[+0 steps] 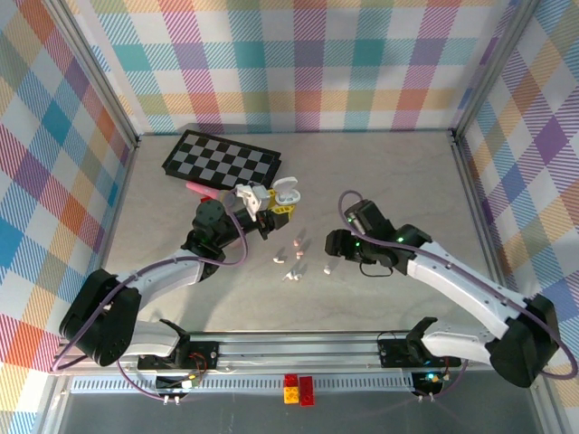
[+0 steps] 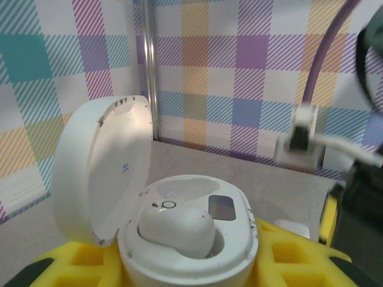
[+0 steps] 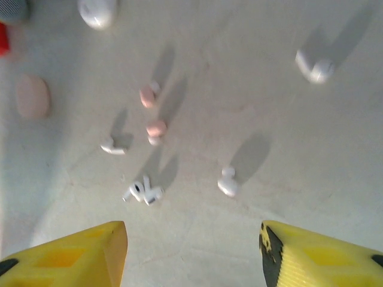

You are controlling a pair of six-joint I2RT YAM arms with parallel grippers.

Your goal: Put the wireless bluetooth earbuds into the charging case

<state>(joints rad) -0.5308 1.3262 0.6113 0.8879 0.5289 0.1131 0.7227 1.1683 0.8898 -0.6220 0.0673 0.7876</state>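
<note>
Supporting table [image 1: 407, 181]: carries loose buds between both arms
Left hand [image 1: 271, 204]: clenched on open white charging case [image 2: 197, 194], lid tipped back, one bud seated inside
Right hand [image 3: 191, 251]: released, empty, hovering over scattered buds
Earbuds [image 3: 228, 182]: white and pink, loose on table, apart from case
Handling: probably light, stiff, slick; best pinched across rounded body
Axis: along stem, flat on table, headings mixed
</note>
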